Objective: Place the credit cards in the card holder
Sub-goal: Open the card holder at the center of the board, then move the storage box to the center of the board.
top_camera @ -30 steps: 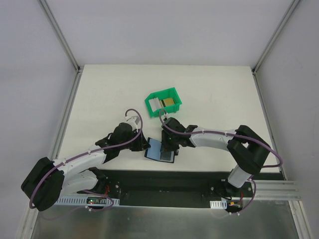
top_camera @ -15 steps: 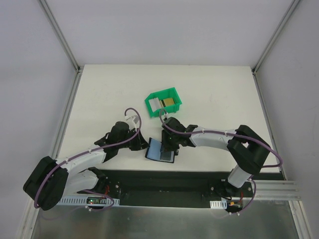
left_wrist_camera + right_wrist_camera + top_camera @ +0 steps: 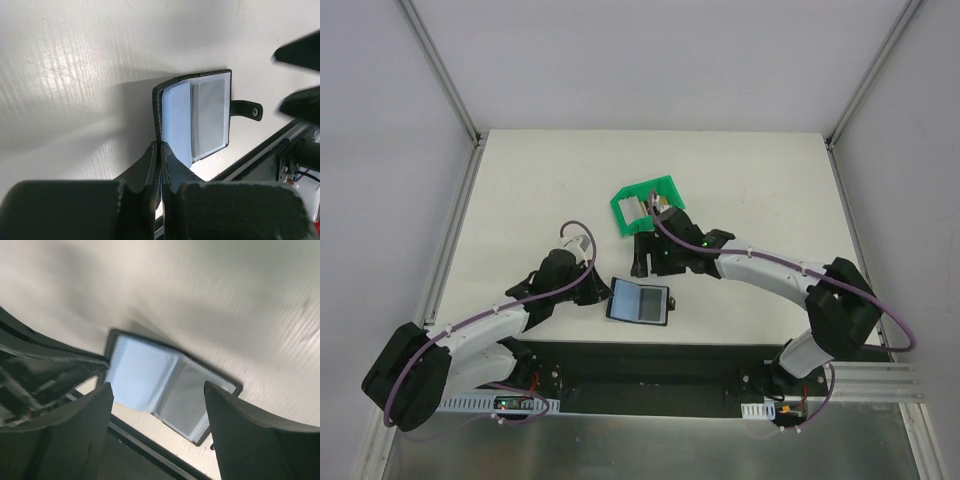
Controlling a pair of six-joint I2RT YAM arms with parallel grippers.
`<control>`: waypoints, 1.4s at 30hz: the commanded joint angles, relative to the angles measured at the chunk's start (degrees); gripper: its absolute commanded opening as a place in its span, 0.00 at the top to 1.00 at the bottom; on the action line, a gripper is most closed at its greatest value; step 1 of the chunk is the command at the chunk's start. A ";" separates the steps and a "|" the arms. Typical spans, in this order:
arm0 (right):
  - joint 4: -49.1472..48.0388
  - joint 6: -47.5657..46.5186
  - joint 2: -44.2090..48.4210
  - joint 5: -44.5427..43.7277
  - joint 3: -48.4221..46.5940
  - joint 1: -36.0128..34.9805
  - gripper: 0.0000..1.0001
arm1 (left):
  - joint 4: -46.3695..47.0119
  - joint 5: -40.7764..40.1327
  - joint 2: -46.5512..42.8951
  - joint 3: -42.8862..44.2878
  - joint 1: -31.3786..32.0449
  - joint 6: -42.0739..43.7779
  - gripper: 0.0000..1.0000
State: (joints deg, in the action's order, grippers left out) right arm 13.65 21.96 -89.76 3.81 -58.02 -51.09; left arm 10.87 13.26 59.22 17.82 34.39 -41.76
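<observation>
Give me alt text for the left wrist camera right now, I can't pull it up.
The left gripper, fingers shut, pinches the near edge of the open black card holder, which lies on the white table showing bluish-grey sleeves. Its snap tab points right, toward the blurred dark fingers of the right gripper.

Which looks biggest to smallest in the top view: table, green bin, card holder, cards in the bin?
1. table
2-3. green bin and card holder: too alike to rank; the right arm covers part of the bin.
4. cards in the bin, partly hidden.
</observation>
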 commanded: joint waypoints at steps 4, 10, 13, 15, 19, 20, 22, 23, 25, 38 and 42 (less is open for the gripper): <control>10.77 -9.72 -1.81 -8.29 -15.78 5.29 0.23 | -1.82 -5.69 -3.49 -0.33 -0.38 -2.62 1.00; 8.95 -19.48 -6.48 -8.92 -22.83 6.88 0.22 | -2.61 -8.59 -4.47 -0.42 -0.64 -4.30 1.00; 10.51 -20.99 -9.29 -7.86 -27.22 8.02 0.20 | -2.96 -9.30 -4.11 -0.07 -1.17 -4.65 1.00; 13.14 -19.59 -13.41 -8.21 -31.43 9.86 0.20 | -3.05 -9.48 -4.03 0.10 -1.43 -4.30 1.00; 12.46 -19.32 -18.69 -0.95 -36.72 13.99 0.21 | -3.49 -8.95 -3.68 0.54 -1.96 -3.07 1.00; 12.11 -19.67 -20.09 0.57 -37.77 14.70 0.20 | -3.49 -8.86 -3.59 0.54 -2.05 -2.89 1.00; 12.80 -19.67 -22.47 1.98 -39.88 16.02 0.20 | -3.58 -8.95 -3.24 0.55 -2.14 -2.98 1.00; 12.89 -19.76 -23.26 2.51 -40.41 16.37 0.20 | -3.58 -8.86 -3.06 0.54 -2.14 -3.07 1.00; 13.85 -19.50 -24.32 1.64 -41.29 16.99 0.19 | -3.58 -8.86 -3.06 0.63 -2.22 -3.07 1.00; 5.51 -9.66 -9.66 -4.36 -24.26 17.26 0.23 | -4.19 -8.16 -2.44 1.34 -2.40 -1.84 1.00; 0.59 -5.44 -5.35 4.08 -17.67 15.59 0.30 | -4.54 -7.98 -3.15 1.42 -2.40 -2.19 1.00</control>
State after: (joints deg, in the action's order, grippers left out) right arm 21.12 10.57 -101.23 0.05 -80.01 -33.69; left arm 6.72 5.45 56.93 17.85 32.51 -44.80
